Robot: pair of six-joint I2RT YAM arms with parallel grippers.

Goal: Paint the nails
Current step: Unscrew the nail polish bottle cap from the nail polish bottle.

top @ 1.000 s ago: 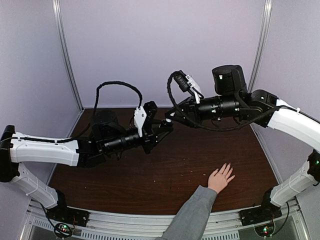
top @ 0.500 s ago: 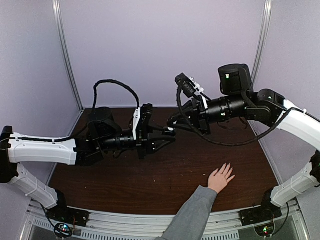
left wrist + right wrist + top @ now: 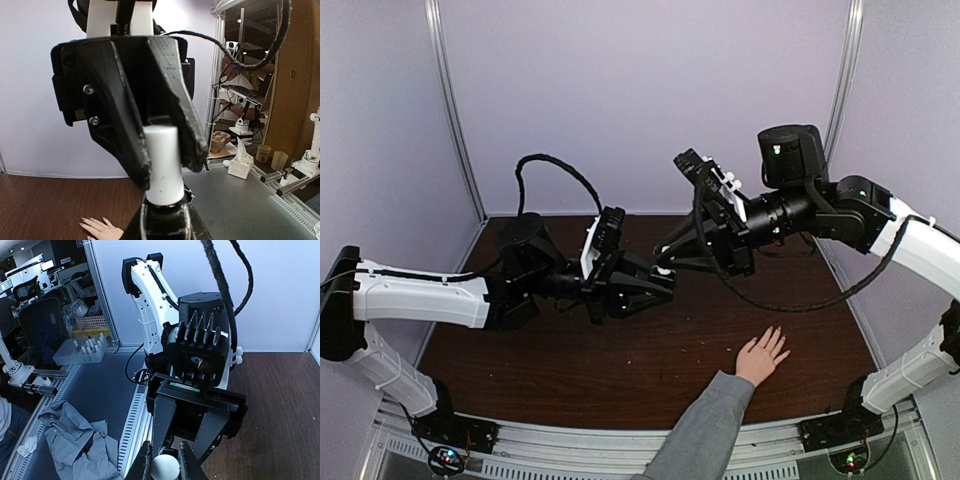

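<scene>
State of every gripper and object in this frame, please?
left gripper, shut on bottle.
right gripper, shut on cap.
cap, white, apparently on the bottle's neck.
bottle, held in the air.
hand, flat on table, fingers spread.
nails, too small to tell if painted.

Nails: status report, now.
Left hand shut on polish bottle; right hand shut on its white cap. Nails on table, apart from both hands. Nothing between.

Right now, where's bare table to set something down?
Bare wood at the table's near centre, between the left arm and the hand. Crowded above mid-table: left end effector and right end effector meet on the bottle and cap.
</scene>
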